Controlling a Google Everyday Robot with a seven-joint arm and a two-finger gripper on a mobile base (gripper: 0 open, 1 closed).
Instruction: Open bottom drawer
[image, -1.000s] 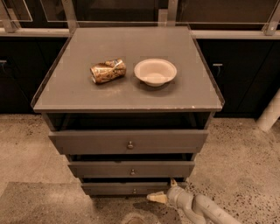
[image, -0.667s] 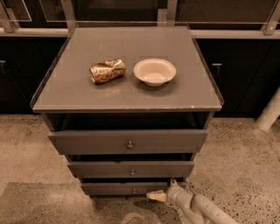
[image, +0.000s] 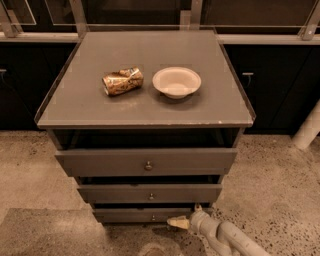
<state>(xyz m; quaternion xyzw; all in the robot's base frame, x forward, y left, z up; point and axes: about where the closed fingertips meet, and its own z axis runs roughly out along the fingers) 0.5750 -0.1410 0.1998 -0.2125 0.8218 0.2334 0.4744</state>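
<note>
The grey cabinet has three drawers stacked under its top. The bottom drawer (image: 125, 215) is the lowest and narrowest grey front, with a tiny round knob (image: 153, 217) at its centre. My gripper (image: 177, 222) is low at the right of that front, its pale tip pointing left, a short way right of the knob. The grey arm (image: 227, 238) runs off to the lower right. The bottom drawer front sits about flush with the two fronts above it.
A crushed can (image: 122, 81) and a white bowl (image: 176, 82) lie on the cabinet top (image: 145, 107). The top drawer (image: 146, 161) and middle drawer (image: 149, 193) stick out about as far as the bottom one. Speckled floor surrounds the cabinet; a white post (image: 307, 129) stands at right.
</note>
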